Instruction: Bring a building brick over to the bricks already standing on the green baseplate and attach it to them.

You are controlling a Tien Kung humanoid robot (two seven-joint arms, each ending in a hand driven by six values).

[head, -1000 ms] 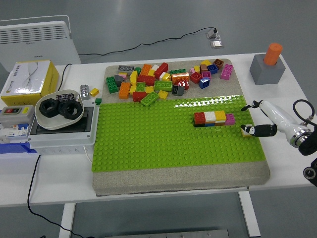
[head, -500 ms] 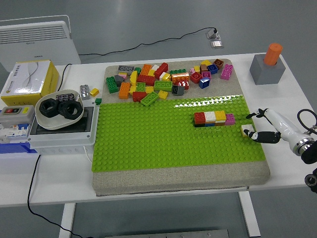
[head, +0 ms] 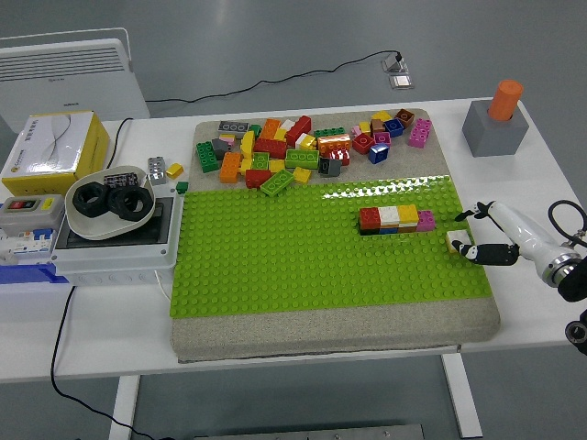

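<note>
One white robot hand [head: 491, 234] reaches in from the right edge of the view, over the right rim of a bright green studded baseplate [head: 303, 266] that lies on a grey stone-like slab [head: 330, 335] on a white table [head: 101, 339]; its thumb and a dark-tipped finger are spread apart, and a small pale yellow brick [head: 454, 241] sits at the fingertips on the baseplate's right edge (whether the fingers actually pinch it or merely touch it is too small to tell); the left hand is out of view. Just to the left of that brick, slightly apart from it, stands a short row of joined bricks [head: 396, 218] on the baseplate, red, white, yellow and pink on top with darker bricks beneath. Across the far strip of the slab lies a loose pile of mixed coloured bricks [head: 303, 147], red, orange, green, yellow, blue and pink. At the table's far right corner a grey block holds an upright orange cylinder [head: 503, 99]. On the left side of the table sit a white bowl of black ring-shaped parts [head: 110, 203] on a grey box, and behind it a yellow and white carton [head: 50, 151].
</note>
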